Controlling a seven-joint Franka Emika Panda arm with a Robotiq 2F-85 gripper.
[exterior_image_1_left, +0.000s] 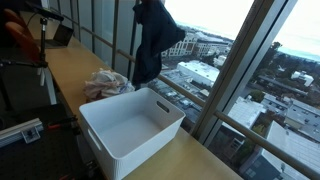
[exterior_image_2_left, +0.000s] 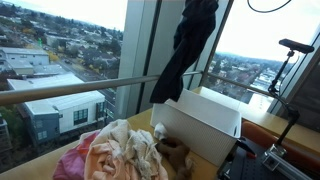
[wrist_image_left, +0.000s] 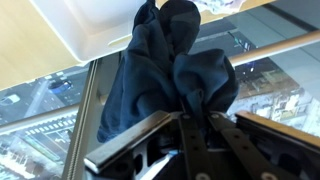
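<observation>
Gripper (wrist_image_left: 195, 118) clamped tight on the dark garment (exterior_image_1_left: 152, 40), which dangles above the white bin (exterior_image_1_left: 120, 152), not in it, with the clothes pile (exterior_image_1_left: 107, 83) lying at the bin's ten o'clock.

Fingers (wrist_image_left: 185, 140): their tips are buried in the folds of the dark garment (wrist_image_left: 165, 70), so we cannot see the pinch itself; both exterior views crop them out at the top.
Dark garment: we lose its upper end at the top edge of both exterior views.
White bin (exterior_image_1_left: 130, 125): its near corner is cut off at the bottom; the wrist view catches only one corner.
Clothes pile (exterior_image_2_left: 115, 150): cropped by the bottom edge.
Brown item (exterior_image_2_left: 172, 152): too blurred for us to name.
</observation>
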